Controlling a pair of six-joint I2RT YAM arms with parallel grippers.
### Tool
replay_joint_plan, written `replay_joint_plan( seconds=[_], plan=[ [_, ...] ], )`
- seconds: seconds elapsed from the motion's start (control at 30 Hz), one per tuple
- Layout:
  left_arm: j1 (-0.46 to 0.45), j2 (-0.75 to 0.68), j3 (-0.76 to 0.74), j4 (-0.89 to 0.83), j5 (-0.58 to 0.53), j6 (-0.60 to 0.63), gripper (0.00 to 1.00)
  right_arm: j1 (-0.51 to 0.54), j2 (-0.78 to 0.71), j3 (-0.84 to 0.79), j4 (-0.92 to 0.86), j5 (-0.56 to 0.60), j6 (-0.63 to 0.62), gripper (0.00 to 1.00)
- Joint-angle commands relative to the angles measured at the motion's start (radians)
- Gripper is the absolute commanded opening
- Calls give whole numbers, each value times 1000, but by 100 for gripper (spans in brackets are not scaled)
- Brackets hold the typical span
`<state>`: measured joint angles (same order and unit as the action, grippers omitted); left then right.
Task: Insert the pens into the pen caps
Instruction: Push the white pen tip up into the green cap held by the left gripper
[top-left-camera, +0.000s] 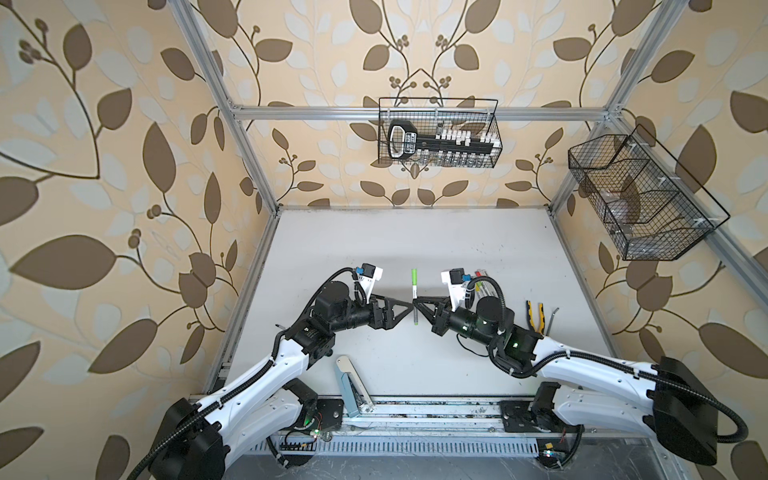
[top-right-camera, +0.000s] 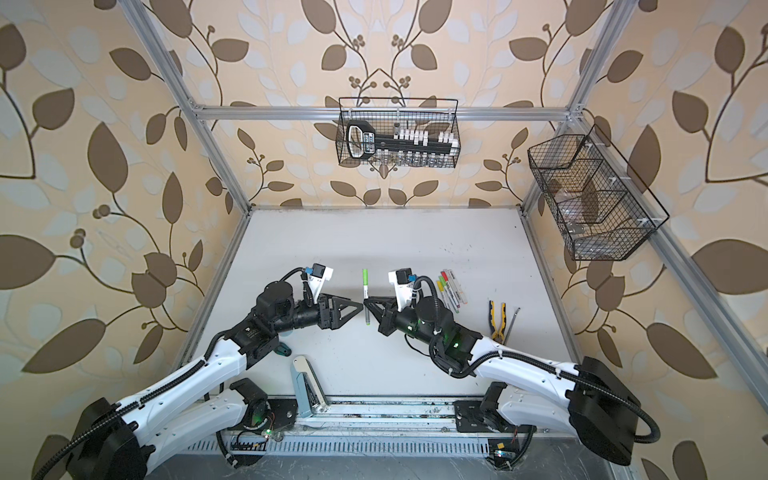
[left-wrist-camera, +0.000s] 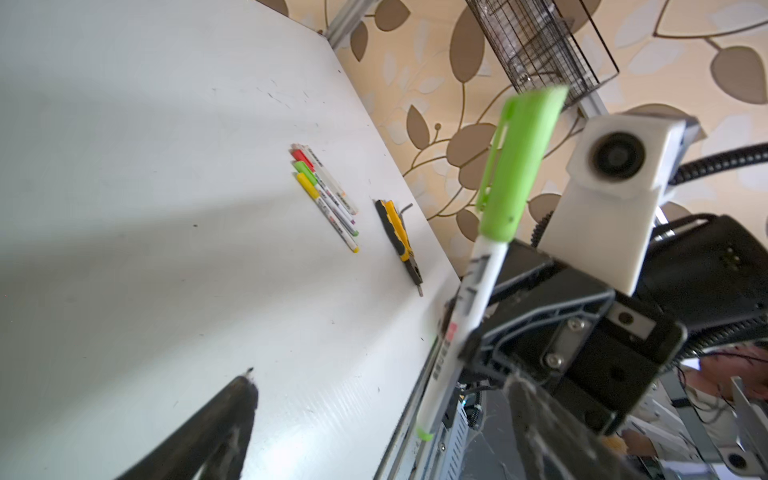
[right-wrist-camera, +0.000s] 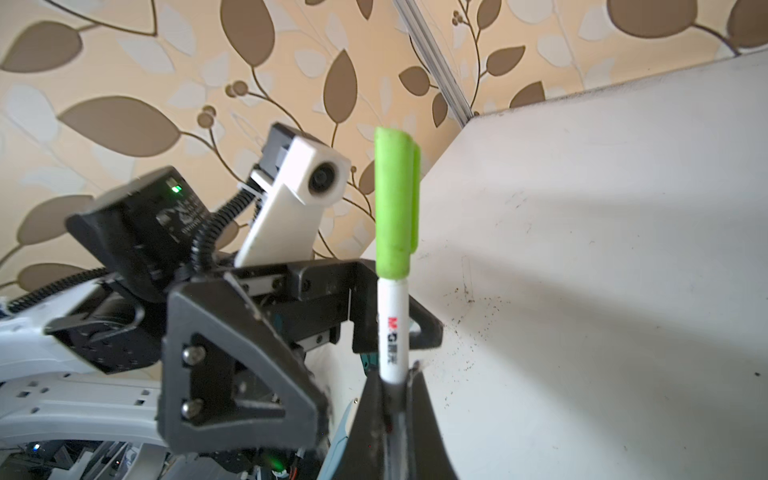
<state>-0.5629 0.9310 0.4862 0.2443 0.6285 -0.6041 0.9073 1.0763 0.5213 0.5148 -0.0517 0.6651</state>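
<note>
Right end effector (top-left-camera: 416, 303) clamps the green-capped pen (top-left-camera: 414, 291) mid-barrel, mid-frame in both top views, above the worktop (top-left-camera: 374, 249). Left end effector (top-right-camera: 360, 306) is spread open just beside it. Pen looks light, stiff, slick plastic; best gripped on the barrel, clear of the green cap (right-wrist-camera: 395, 199).

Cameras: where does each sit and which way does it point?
Top views: overhead, looking down on the table; both arms show.
Left wrist: on the left arm, faces the right gripper; own open fingers show.
Right wrist: on the right arm, faces the left gripper; own fingers clamp the green-capped pen.
Both wrist views share that pen.
</note>
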Motion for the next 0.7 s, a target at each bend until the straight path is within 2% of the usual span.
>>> replay_joint_plan(
  seconds=[0.0,0.13,0.37,0.53,0.67],
  plan=[
    [-33,28,20,102,99,21,93,-7,-42,-18,14,6,40,0],
    [-47,55,35,135,132,24,87,-3,-52,-18,9,-21,51,0],
    [-47,52,40,158,142,30,62,2,-62,-38,48,-63,67,0],
    [-54,73,39,208,185,6,56,-2,-51,-34,63,-109,83,0],
    [-66,89,50,208,202,12,44,-4,-41,-29,77,-132,92,1]
  ],
)
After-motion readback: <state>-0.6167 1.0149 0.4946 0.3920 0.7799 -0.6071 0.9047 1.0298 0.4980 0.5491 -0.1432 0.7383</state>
